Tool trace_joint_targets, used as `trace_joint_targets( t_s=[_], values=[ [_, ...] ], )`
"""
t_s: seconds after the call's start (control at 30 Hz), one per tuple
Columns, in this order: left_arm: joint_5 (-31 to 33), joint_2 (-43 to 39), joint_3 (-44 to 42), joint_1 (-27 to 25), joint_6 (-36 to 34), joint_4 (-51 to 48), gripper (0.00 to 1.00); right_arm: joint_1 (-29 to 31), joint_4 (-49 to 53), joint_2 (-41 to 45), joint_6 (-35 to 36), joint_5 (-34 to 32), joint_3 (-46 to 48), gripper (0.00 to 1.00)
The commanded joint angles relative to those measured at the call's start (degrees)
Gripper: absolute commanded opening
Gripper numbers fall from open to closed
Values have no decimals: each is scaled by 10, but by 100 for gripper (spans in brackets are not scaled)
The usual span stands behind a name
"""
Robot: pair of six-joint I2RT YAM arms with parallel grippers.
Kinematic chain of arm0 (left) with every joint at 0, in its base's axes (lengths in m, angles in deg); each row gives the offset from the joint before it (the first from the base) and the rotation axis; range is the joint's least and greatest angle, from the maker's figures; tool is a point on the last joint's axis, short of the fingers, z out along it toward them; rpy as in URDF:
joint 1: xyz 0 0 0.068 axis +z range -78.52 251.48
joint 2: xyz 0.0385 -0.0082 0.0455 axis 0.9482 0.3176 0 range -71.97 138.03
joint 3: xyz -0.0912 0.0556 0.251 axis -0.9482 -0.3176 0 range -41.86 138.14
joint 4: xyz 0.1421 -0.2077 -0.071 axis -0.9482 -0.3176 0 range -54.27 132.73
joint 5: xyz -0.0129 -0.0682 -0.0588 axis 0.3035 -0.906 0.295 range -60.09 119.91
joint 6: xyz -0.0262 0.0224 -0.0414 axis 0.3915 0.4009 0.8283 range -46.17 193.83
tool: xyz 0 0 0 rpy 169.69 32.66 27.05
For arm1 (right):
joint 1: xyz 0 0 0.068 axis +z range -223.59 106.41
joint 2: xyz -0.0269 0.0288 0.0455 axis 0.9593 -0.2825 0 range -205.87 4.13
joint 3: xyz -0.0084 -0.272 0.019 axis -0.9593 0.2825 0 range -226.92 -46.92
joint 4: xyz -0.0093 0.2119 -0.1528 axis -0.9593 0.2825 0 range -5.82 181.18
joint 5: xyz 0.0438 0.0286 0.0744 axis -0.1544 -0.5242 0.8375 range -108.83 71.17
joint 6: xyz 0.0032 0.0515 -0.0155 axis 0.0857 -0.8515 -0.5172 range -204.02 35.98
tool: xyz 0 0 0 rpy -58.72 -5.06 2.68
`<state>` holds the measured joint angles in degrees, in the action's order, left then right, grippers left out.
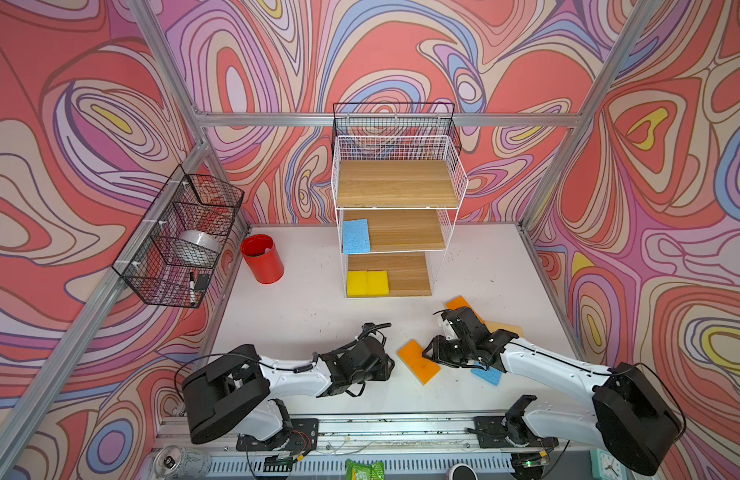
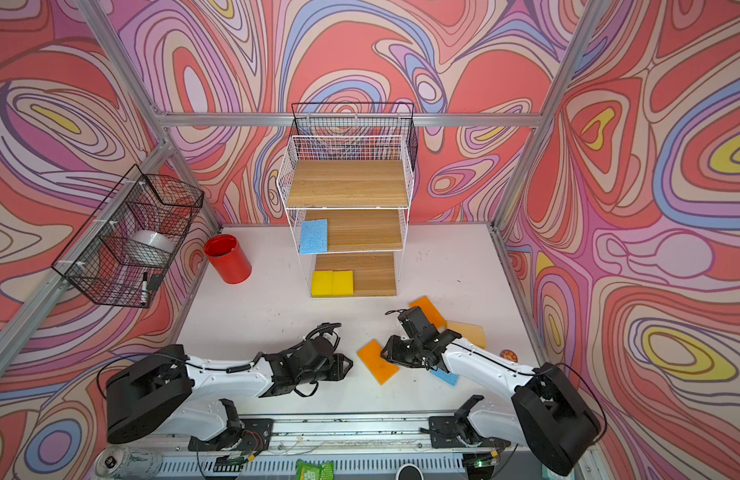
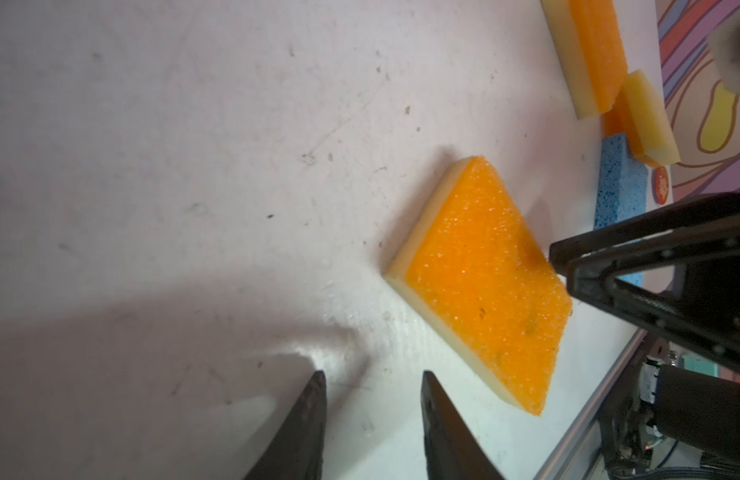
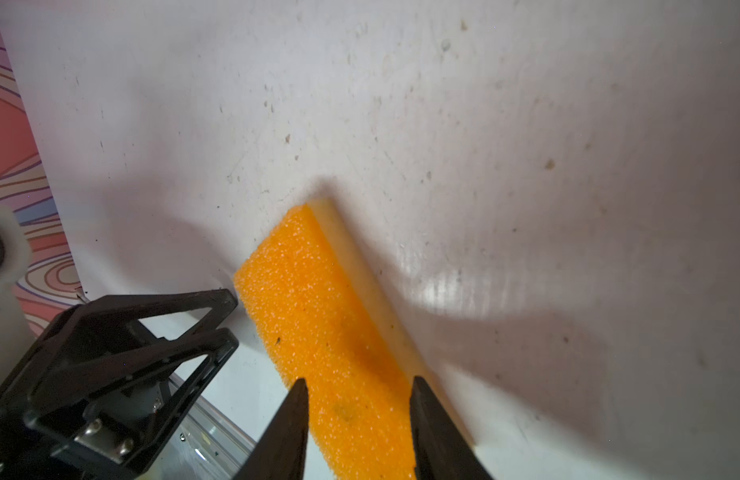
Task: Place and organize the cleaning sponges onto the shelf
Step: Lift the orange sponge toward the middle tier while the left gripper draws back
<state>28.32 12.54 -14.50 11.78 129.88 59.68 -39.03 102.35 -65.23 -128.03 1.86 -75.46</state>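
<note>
Right wrist view: fingers (image 4: 292, 428) straddle orange sponge (image 4: 318, 316) edge; open table (image 4: 505, 133) beyond.

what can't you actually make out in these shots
- Blue sponge on the table: mostly under the right arm in both top views.
- Red cup: contents too small and dark in both top views.
</note>
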Motion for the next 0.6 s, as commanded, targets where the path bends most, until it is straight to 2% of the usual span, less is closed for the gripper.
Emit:
trace_joint_targets(
  t_s=[0.0,0.3,0.43,0.57],
  values=[
    [-13,35,16,-5,15,36,40,-2,-34,11,-7,33,20,40],
    [-16,88,77,-5,7,43,40,-2,-73,7,-19,50,35,40],
    [-16,82,75,-5,7,39,40,-2,-82,-2,-18,48,39,35],
    [-23,90,75,-5,14,51,39,-2,-95,-14,-21,52,41,24]
  ],
)
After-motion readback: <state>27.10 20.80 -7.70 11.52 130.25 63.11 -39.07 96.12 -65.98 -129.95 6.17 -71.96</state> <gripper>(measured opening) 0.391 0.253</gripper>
